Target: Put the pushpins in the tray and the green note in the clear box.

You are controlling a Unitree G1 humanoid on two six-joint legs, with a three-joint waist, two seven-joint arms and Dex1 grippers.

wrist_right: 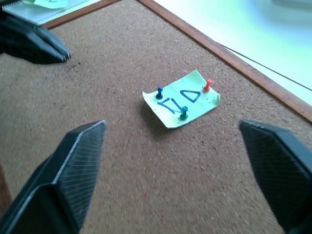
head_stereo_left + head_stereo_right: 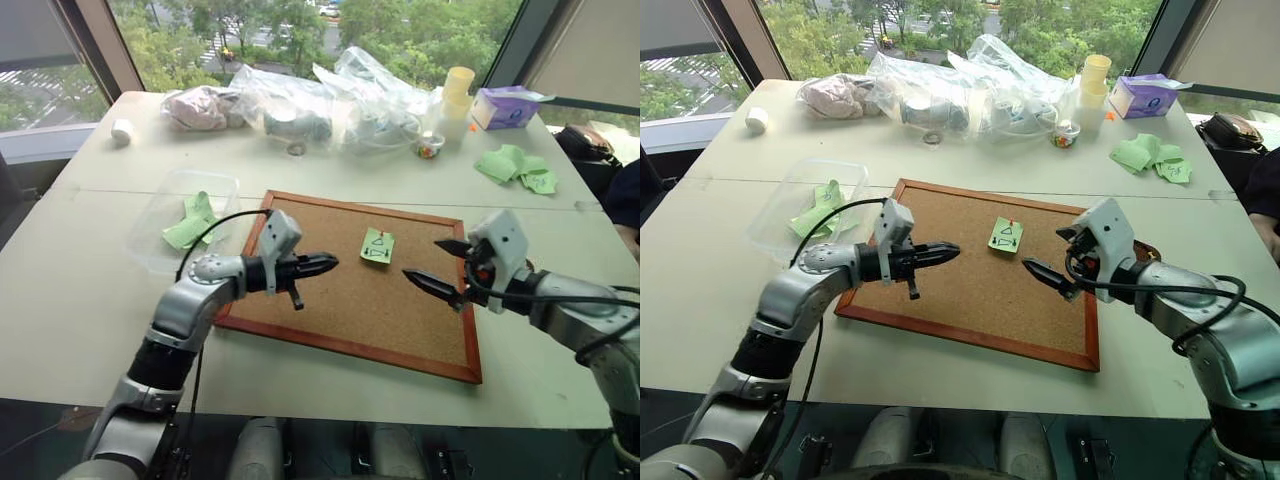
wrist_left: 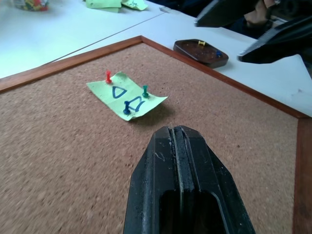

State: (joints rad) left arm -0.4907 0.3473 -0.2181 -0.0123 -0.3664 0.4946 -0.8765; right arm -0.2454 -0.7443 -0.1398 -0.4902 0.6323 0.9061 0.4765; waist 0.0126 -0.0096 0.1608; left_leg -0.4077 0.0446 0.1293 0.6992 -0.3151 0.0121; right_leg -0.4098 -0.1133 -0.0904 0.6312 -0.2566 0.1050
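Note:
The green note (image 2: 377, 245), with a blue triangle and squiggle, lies pinned on the cork board (image 2: 330, 310). Three pushpins hold it: a red one (image 3: 108, 76), a green one (image 3: 145, 89) and a blue one (image 3: 126, 108). My left gripper (image 2: 325, 264) is shut and empty, hovering over the board just left of the note. My right gripper (image 2: 425, 260) stands open just right of the note, with nothing between its fingers. The small dark brown tray (image 3: 195, 58) sits off the board's right edge with a couple of pins in it. The clear box (image 2: 150, 225) stands left of the board, with green papers inside.
Clear plastic bags (image 2: 330, 100) are heaped at the table's back, beside stacked yellow cups (image 2: 457, 92) and a purple tissue box (image 2: 505, 105). Loose green papers (image 2: 515, 165) lie at the back right. A white roll (image 2: 122, 130) sits at the back left.

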